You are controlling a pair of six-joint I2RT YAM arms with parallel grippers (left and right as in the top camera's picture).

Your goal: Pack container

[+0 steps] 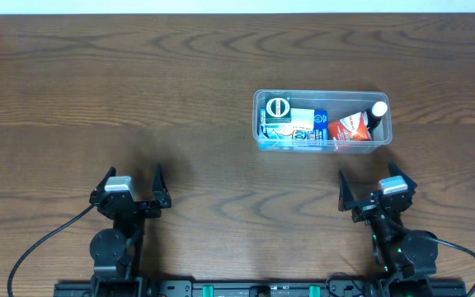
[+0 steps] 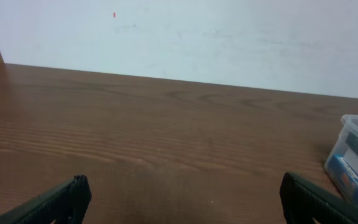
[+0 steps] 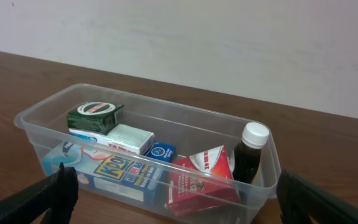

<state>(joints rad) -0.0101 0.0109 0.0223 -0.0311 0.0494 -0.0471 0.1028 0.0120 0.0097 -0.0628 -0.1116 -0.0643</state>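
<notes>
The clear plastic container (image 1: pixel 322 95) sits right of the table's centre. It holds a dark green box (image 1: pixel 277 109), blue and white boxes (image 1: pixel 303 125), a red box (image 1: pixel 349 127) and a dark bottle with a white cap (image 1: pixel 378 111). The right wrist view shows the container (image 3: pixel 42 115) close in front, with the green box (image 3: pixel 96 116), the red box (image 3: pixel 204 177) and the bottle (image 3: pixel 252 152) inside. My right gripper (image 1: pixel 377 191) is open and empty, just short of the container. My left gripper (image 1: pixel 130 183) is open and empty at the front left; its view catches the container's end (image 2: pixel 356 124).
Bare brown wooden tabletop (image 1: pixel 138 91) lies around the container. A pale wall (image 2: pixel 185 37) stands behind the table's far edge.
</notes>
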